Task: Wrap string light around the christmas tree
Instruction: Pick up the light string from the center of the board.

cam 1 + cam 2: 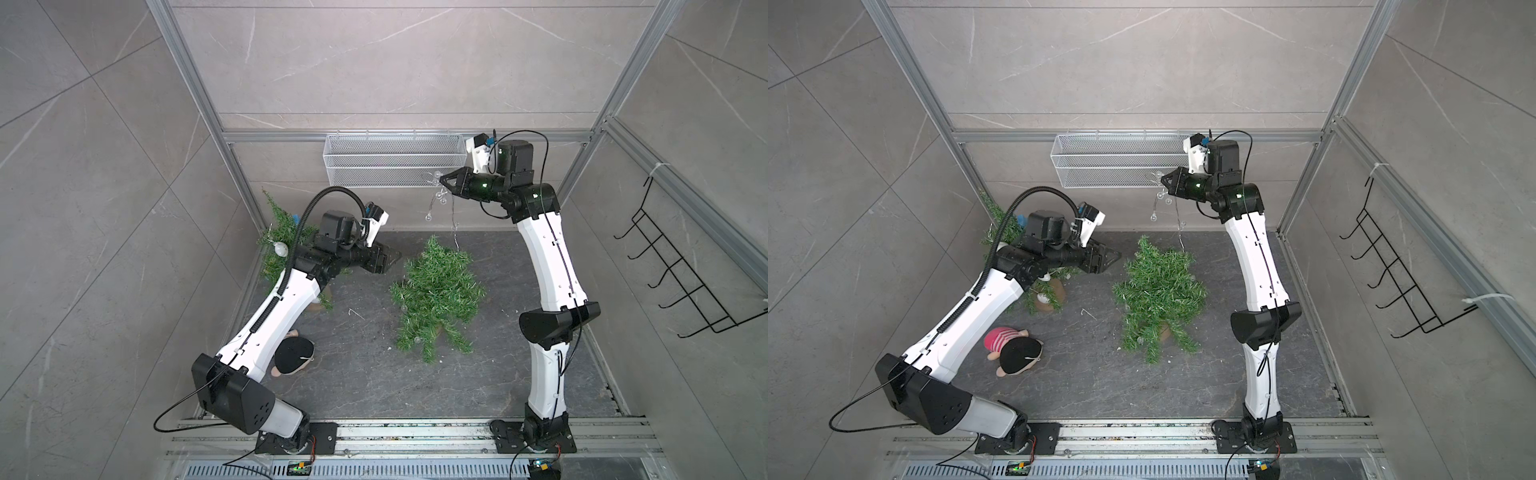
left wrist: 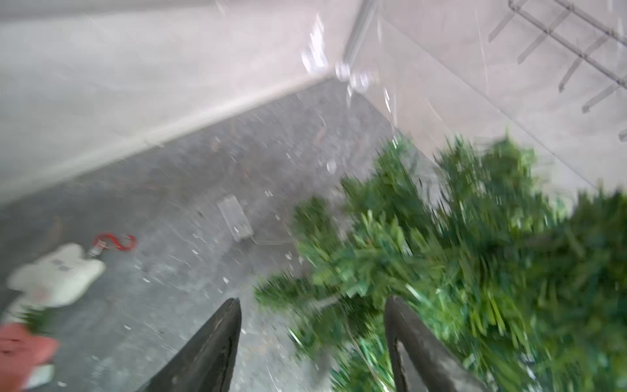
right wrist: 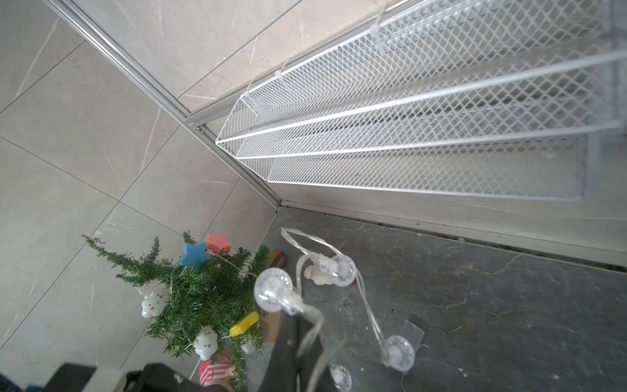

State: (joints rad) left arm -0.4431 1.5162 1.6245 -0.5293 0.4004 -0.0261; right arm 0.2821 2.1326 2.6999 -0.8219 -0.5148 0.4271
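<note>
Dark stone-look tabletop (image 1: 519, 365) carries everything. The christmas tree (image 1: 436, 291) stands upright at its centre. At 12 o'clock a white mesh basket (image 1: 390, 162) hangs on the back wall. At 10 o'clock a second tree (image 1: 276, 216), already decorated, fills the corner, and a plush doll (image 1: 1017, 355) lies at 8 o'clock.

The right gripper (image 1: 443, 181) is high at 1 o'clock of the christmas tree, just beside the basket's end. It is pinched shut on the string light (image 3: 273, 293), whose clear bulbs dangle while its wire drops to the upper branches. The left gripper (image 1: 395, 257) sits at 10 o'clock of the tree, jaws apart and empty, close to the needles.

The step in hand looks like laying a turn round the tree. It should go best with the strand kept lightly taut and the right arm circling low enough to seat wire among the branches. The left gripper could take the wire near 9 o'clock. Room is widest from 3 to 6 o'clock. The basket's edge and the corner tree could snag loose bulbs.
</note>
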